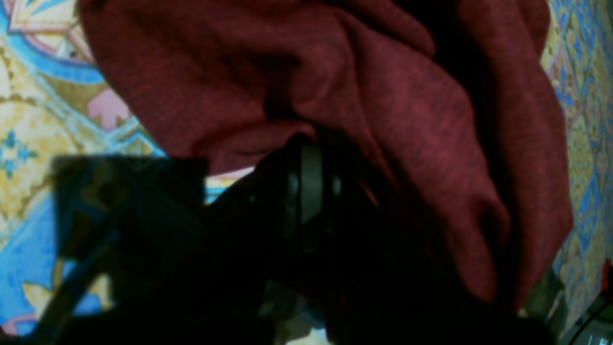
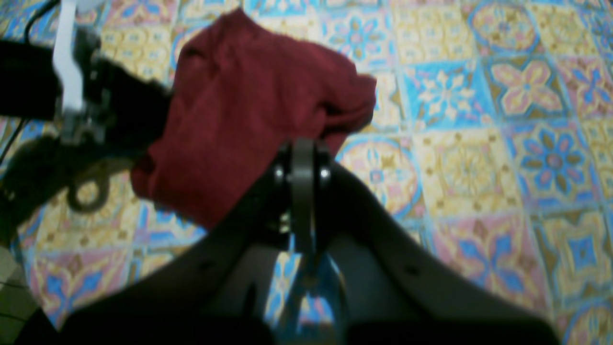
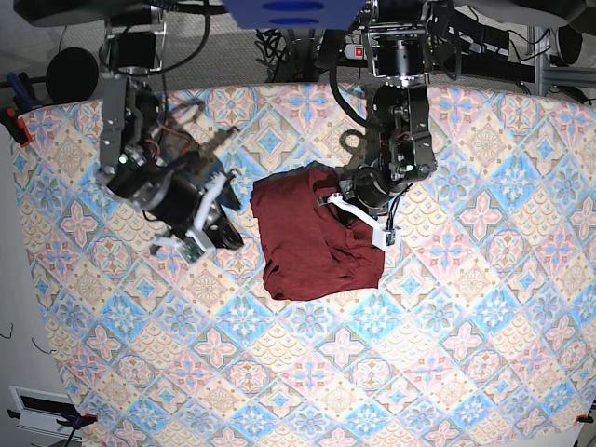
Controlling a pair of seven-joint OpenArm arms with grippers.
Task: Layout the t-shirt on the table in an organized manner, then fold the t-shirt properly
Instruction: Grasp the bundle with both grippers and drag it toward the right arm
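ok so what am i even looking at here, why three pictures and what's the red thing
It is one moment seen by three cameras. The base view looks down on a table with a patterned tile cover, where a two-armed robot works. The other two pictures come from cameras mounted on each wrist, looking along the gripper.

The red thing is a t-shirt, lying bunched up, not yet spread flat.

The left gripper, on the right in the base view, is down at the shirt's edge with its jaws shut; its wrist picture is filled with cloth, but whether it pinches a fold cannot be made out. The right gripper is also shut, beside the shirt, holding nothing.
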